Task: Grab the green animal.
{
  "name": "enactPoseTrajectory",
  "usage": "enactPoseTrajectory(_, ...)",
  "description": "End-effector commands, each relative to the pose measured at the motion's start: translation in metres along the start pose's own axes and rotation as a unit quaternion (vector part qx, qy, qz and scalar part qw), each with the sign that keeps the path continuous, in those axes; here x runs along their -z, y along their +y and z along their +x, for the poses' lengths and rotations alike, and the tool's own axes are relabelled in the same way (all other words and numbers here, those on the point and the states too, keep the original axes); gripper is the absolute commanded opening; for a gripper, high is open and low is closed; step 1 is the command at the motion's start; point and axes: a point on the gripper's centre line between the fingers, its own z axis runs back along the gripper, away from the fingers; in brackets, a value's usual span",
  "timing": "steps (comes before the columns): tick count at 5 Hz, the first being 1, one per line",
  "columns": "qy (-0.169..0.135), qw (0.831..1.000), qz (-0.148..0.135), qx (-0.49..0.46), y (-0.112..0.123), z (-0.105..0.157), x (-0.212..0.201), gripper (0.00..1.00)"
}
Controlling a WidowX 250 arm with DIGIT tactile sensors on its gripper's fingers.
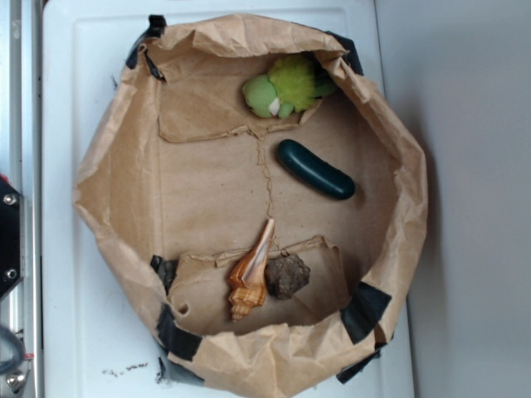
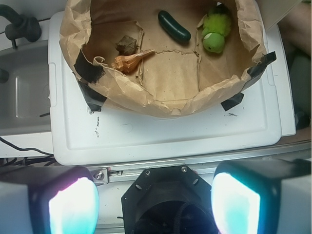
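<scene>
Lying well ahead and to the right of the spread, empty gripper [image 2: 153, 204], the fuzzy lime-green plush animal [image 2: 215, 31] sits against the far right wall of the crumpled brown paper basket [image 2: 161, 105], just beside the smooth dark green cucumber-shaped object [image 2: 174, 26].

A: Where does the exterior view sit?
B: Straight overhead, close, looking down into the paper basket [image 1: 390, 274] on the counter [image 1: 83, 332].
A: And the wrist view?
B: Farther back, tilted toward the same basket [image 2: 161, 102], with both jaws at its bottom edge.
</scene>
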Motion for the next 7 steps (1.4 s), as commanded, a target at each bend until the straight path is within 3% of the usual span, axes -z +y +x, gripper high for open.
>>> enactPoseTrajectory(1, 0.0, 1.0, 0.0, 0.0, 0.0, 0.0, 0.0, 1.0)
enactPoseTrajectory(2, -0.014, 0.999, 0.023, -0.033, 0.011, 0.042, 0.011, 1.0)
enactPoseTrajectory(5, -0.014, 0.999, 0.023, -0.033, 0.011, 0.042, 0.011, 1.0)
enactPoseTrajectory(6, -0.002, 0.999, -0.002, 0.052, 0.025, 0.077, 0.038, 1.0)
enactPoseTrajectory(7, -0.022, 0.996, 0.005, 0.085, 0.034, 0.105, 0.071, 1.0)
